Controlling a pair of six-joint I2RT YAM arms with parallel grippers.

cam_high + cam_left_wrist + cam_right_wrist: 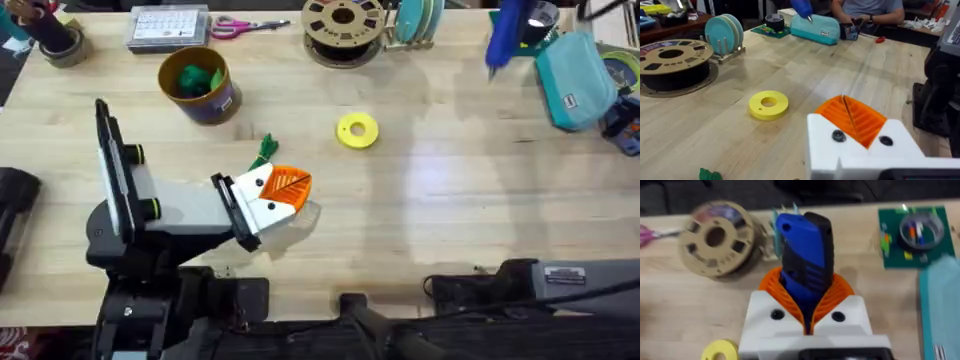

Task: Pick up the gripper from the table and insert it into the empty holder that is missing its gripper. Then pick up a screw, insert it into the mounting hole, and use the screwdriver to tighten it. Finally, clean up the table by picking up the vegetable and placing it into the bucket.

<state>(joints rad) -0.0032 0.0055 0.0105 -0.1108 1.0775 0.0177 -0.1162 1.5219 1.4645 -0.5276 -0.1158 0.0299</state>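
My left gripper [290, 190] lies low over the table's front left, shut with nothing between its pads. Both white holders [860, 150] carry orange ribbed pads [860, 120], and each shows a dark screw head [838, 135]. The dark green vegetable [265, 150] lies on the table just behind it and also shows as the vegetable [710, 175] in the left wrist view. The purple bucket [200, 85] stands at the back left with bright green lumps inside. My right gripper [807, 282] is shut on the blue screwdriver [805, 255], which hangs over the back right as the screwdriver [508, 35].
A yellow disc [357, 130] lies mid-table. A brown spool [343, 28] and a rack of teal discs [725, 32] stand at the back. A teal case [575, 75] and a green mat [912, 235] sit at the back right. Scissors [240, 26] lie at the back left.
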